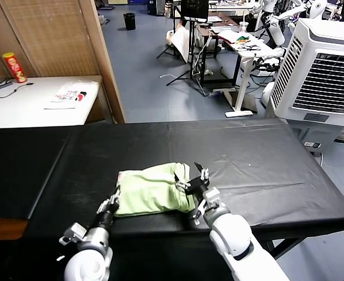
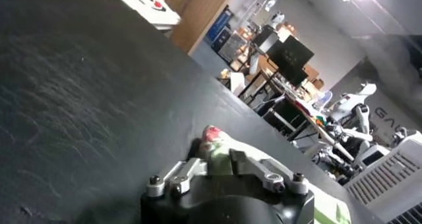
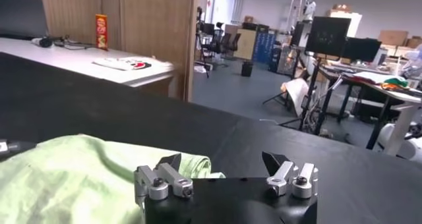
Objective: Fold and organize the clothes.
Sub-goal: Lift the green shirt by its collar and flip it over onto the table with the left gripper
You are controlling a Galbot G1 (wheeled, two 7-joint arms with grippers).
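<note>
Black cloth covers the long table [image 1: 260, 170] that fills the head view, with a busy workshop floor behind it, a white air cooler [image 1: 321, 70] at the far right and a white side desk [image 1: 31, 102] at the far left carrying a red can [image 1: 13, 66] and a flat white printed item [image 1: 69, 93]. On the near middle of the table lies the shirt [image 1: 151, 188], pale lime green and bunched into a rough folded bundle. At the bundle's near left corner sits the left gripper [image 1: 114, 199], its fingers half open and closing on the edge of the fabric. At the bundle's right edge stands the right gripper [image 1: 195, 193], its two fingers spread wide apart, one reaching over the cloth and the other out over the bare tabletop. From the left wrist, the black tabletop stretches away toward the desks and monitors, and the left gripper [image 2: 221, 163] has its fingers closing on a fold of the shirt [image 2: 221, 149], where a red-pink patch shows at the crumpled tip. From the right wrist, the shirt [image 3: 72, 176] spreads as a soft green heap beside the right gripper [image 3: 224, 166], whose fingers stand well apart with nothing between them; one fingertip [image 3: 170, 162] sits just in front of the cloth's rolled edge.
</note>
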